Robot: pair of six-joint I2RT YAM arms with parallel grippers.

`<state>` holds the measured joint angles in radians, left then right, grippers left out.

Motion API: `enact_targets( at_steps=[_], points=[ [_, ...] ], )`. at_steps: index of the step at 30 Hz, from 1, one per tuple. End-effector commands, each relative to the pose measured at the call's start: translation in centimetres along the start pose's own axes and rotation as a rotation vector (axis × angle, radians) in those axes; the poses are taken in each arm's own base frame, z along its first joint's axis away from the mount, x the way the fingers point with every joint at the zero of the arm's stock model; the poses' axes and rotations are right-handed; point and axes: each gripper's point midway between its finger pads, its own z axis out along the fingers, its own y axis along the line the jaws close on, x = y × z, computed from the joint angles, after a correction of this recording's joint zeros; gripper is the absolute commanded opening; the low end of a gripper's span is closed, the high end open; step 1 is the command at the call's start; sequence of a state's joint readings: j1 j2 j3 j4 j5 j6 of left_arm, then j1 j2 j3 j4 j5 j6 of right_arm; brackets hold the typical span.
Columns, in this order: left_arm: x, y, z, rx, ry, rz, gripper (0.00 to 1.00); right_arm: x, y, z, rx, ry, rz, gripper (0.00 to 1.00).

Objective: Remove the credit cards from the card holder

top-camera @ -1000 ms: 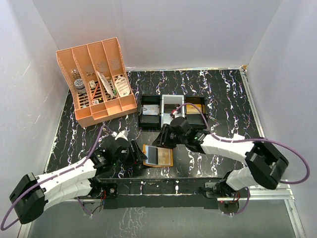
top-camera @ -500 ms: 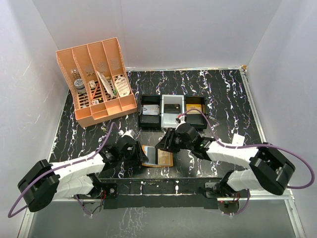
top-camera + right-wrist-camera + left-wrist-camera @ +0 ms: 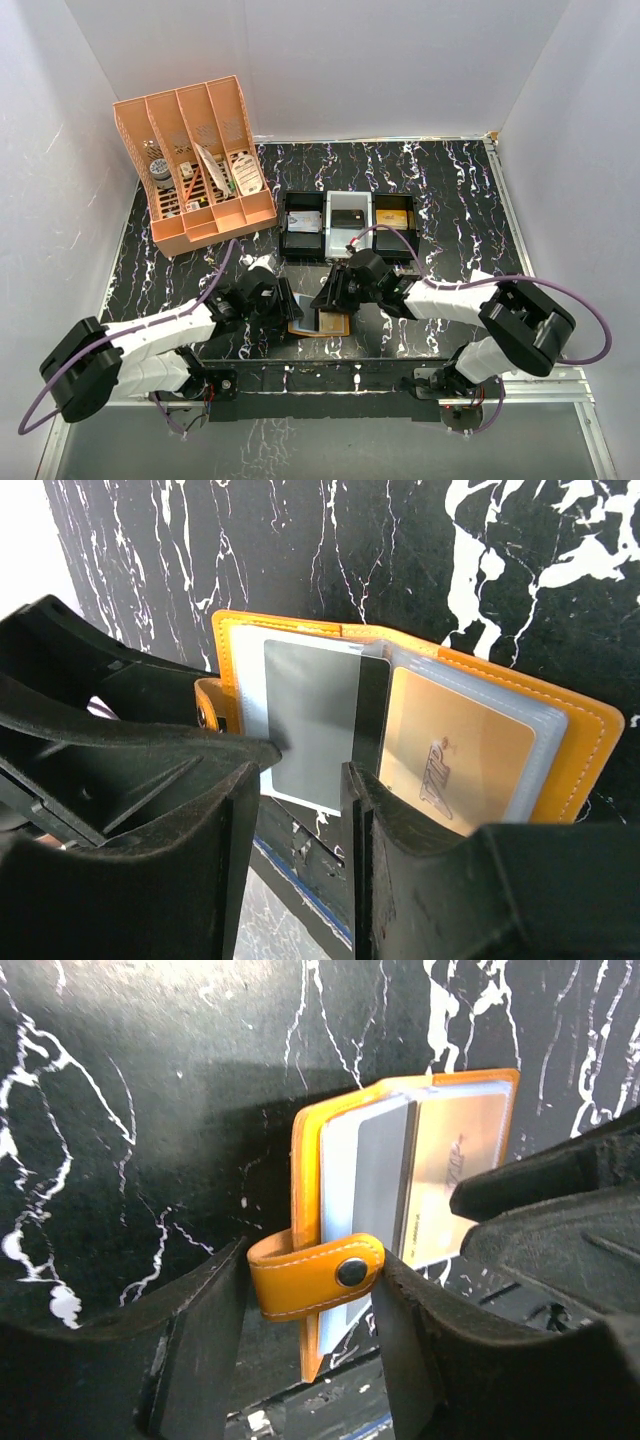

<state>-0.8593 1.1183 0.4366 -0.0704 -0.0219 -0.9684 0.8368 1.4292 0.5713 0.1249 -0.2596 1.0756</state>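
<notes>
The orange card holder (image 3: 322,322) lies open on the black marble table near its front edge, between my two grippers. In the left wrist view the card holder (image 3: 310,1150) has its snap strap (image 3: 315,1275) looped between my left gripper's (image 3: 310,1272) fingers, which press on both of its ends. A pale, grey-faced credit card (image 3: 310,715) sits in the holder's left half, and a gold card (image 3: 455,755) lies under a clear sleeve on the right. My right gripper (image 3: 305,780) is open, its fingers on either side of the grey card's lower edge. Both cards also show in the left wrist view: the grey one (image 3: 385,1175) and the gold one (image 3: 455,1175).
A large orange desk organizer (image 3: 195,165) stands at the back left. Two black trays (image 3: 300,245) with a white one between them, all holding small items, sit just behind the grippers. The table's front edge (image 3: 320,352) runs right below the card holder.
Both grippers have closed in on the card holder. The left one moved right onto its strap side, and the right one came down and nearer over the cards.
</notes>
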Motion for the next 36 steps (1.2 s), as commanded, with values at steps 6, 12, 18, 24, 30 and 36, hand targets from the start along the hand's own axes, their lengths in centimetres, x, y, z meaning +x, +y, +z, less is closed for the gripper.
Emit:
enact_targets(
  at_steps=[6, 12, 18, 24, 30, 36],
  points=[
    [-2.9, 1.8, -2.0, -0.106, -0.138, 0.09, 0.33, -1.4, 2.1, 1.1, -0.032, -0.007, -0.013, 0.35],
    [-1.2, 1.1, -0.7, -0.038, -0.04, 0.179, 0.34, -1.2, 1.5, 1.4, -0.006, 0.006, -0.01, 0.36],
    [-1.4, 3.1, -0.6, -0.162, -0.052, 0.173, 0.23, -0.5, 1.3, 1.9, -0.006, 0.054, -0.032, 0.4],
    [0.4, 4.5, 0.1, -0.174, 0.004, 0.152, 0.13, -0.5, 0.0, 2.1, 0.053, 0.051, -0.017, 0.4],
    [3.1, 6.0, 1.1, -0.175, 0.059, 0.06, 0.06, 0.2, -0.1, 2.9, 0.03, 0.088, -0.001, 0.4],
    [3.3, 7.2, 1.0, -0.249, 0.079, 0.074, 0.03, 0.3, 0.0, 2.9, 0.037, 0.085, -0.006, 0.36]
  ],
)
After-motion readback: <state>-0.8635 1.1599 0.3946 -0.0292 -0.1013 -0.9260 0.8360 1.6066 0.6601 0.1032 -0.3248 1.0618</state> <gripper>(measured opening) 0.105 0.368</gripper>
